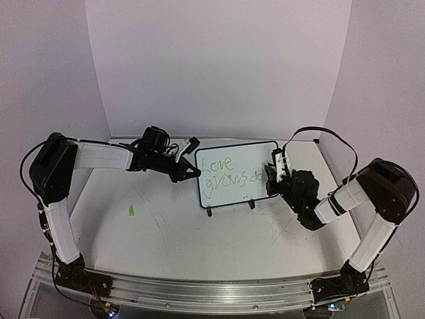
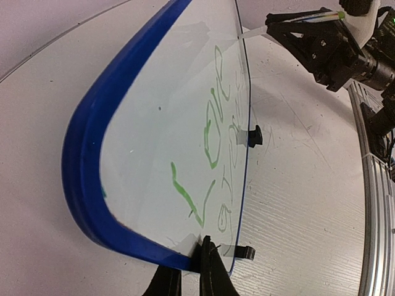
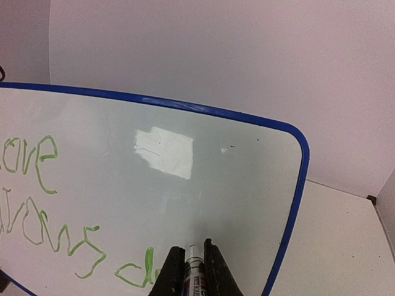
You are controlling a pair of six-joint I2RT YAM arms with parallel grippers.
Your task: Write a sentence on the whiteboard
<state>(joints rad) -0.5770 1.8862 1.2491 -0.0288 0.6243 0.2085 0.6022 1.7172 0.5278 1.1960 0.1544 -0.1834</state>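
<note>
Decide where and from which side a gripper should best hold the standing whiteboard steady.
Pinch the blue rim of the whiteboard at its left short edge, coming in from the left with jaws across the thin panel. It stands on two black feet. That side keeps clear of the green writing and the right gripper's marker. The left gripper holds there.

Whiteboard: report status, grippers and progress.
Left gripper shut on whiteboard, at its left rim. Right gripper shut on marker, tip at the board face. Sentence unfinished: "Love grows", third word begun. Nothing in the marker's way.
</note>
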